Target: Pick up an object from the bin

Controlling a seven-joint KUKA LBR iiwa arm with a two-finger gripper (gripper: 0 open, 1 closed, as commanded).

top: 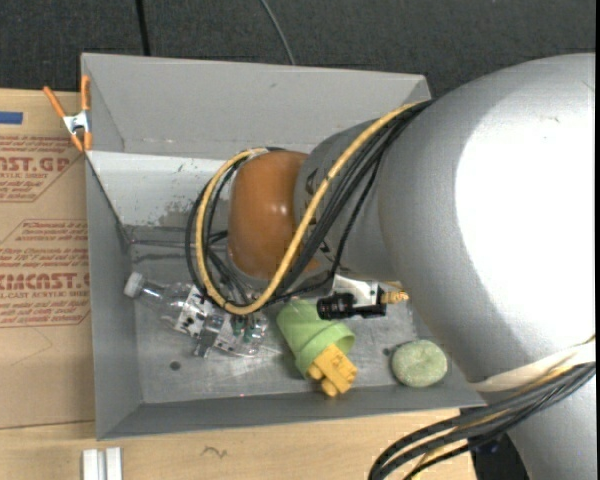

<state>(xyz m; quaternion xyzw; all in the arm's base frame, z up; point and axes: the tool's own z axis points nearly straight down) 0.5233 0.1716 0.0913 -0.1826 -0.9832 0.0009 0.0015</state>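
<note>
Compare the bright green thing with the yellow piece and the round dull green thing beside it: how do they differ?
Colour: the bright green thing is vivid lime, the round thing dull grey-green. Shape: the bright green thing is longish, with a yellow piece at one end; the round thing is a flat lump. Both lie apart on the bin floor near its front wall.

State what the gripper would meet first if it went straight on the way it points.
Probably the clear plastic bottle with the white cap: the gripper points down at it, left of the green cup, though depth is unclear.
</note>
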